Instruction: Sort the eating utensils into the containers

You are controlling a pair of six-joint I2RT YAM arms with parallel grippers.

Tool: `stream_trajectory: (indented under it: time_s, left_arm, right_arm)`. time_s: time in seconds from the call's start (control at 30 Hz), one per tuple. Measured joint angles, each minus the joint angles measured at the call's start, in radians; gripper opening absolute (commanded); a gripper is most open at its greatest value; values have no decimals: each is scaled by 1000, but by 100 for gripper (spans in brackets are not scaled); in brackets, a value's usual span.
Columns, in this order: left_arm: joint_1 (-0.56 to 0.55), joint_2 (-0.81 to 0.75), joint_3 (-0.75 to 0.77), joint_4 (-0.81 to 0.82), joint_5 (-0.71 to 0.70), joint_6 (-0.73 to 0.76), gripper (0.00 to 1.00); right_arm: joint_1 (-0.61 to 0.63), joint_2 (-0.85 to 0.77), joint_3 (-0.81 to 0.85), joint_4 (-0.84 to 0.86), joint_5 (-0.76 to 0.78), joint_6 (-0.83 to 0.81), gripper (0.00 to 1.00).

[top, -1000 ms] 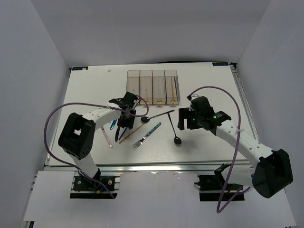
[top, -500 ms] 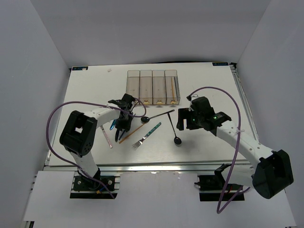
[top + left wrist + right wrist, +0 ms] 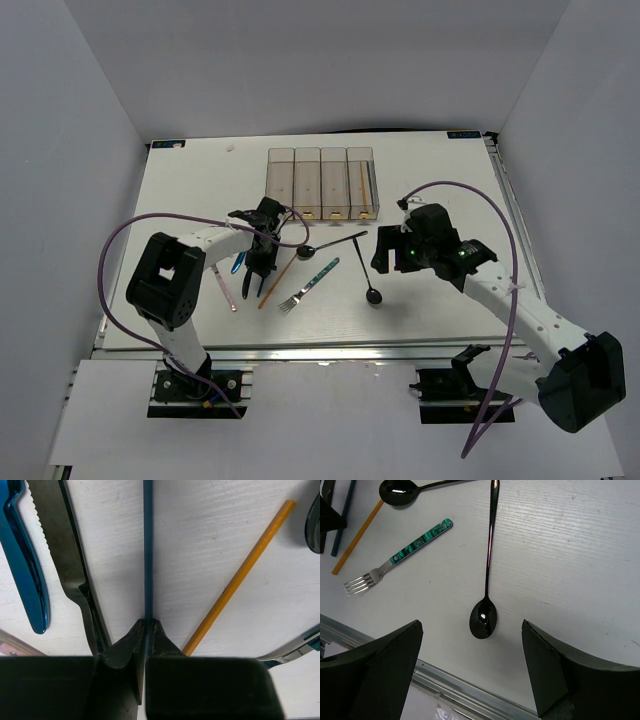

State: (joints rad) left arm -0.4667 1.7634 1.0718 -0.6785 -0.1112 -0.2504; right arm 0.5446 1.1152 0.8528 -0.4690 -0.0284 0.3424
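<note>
On the left of the surface [image 3: 190,190], the left tool [image 3: 146,625] is closed on the dark-blue chopstick [image 3: 148,545], pinching it nearer its middle. The stick's long axis runs straight out from the jaws. Left of it in the wrist view lie a blue knife [image 3: 25,565] and a black knife [image 3: 65,555], roughly parallel to the stick. The black knife's handle passes just beside the left finger. To the right, an orange chopstick [image 3: 240,575] slants away, close to the tool but apart from it.

The containers [image 3: 308,180] sit farther away and to the right of this tool. The rightmost bin already holds an orange stick [image 3: 363,190], so it looks like the place for the chopstick, and the left arm is plainly the nearer one.

Further right, the right tool [image 3: 382,252] hangs with its jaws wide apart and empty over a black spoon [image 3: 487,570]. A teal fork [image 3: 405,550] lies to the left of the spoon.

The near end of the stick sticks out past the fingers. Whether it has left the surface cannot be told, and from above the tool covers part of it.
</note>
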Motion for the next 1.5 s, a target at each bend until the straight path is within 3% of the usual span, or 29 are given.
stream_trajectory:
  time_s: [0.03,0.4,0.57,0.8,0.97,1.1,1.37,1.5]
  left_arm:
    - [0,0,1,-1,0,0,0]
    - [-14,3,21,-32,-22,-31,0]
    - [-20,-108,13,-27,-7,-79,0]
    - [-62,-349,-21,64,141,-141,0]
    - [-93,-407,-72,159,286,-198,0]
    - [-121,-412,-93,237,370,-246,0]
    - [-185,-407,-99,345,433,-301,0]
    - [-204,-390,-99,381,444,-318,0]
  right_arm:
    - [0,-7,0,0,-2,2,84]
    - [0,-45,-9,26,-58,37,86]
    - [0,-50,-76,111,-125,87,86]
    - [0,-48,-156,362,-238,240,84]
    - [4,-9,-169,578,-277,349,82]
    - [27,74,-121,636,-255,400,80]
    - [116,237,-3,652,-175,438,74]
    - [150,267,9,640,-126,444,61]
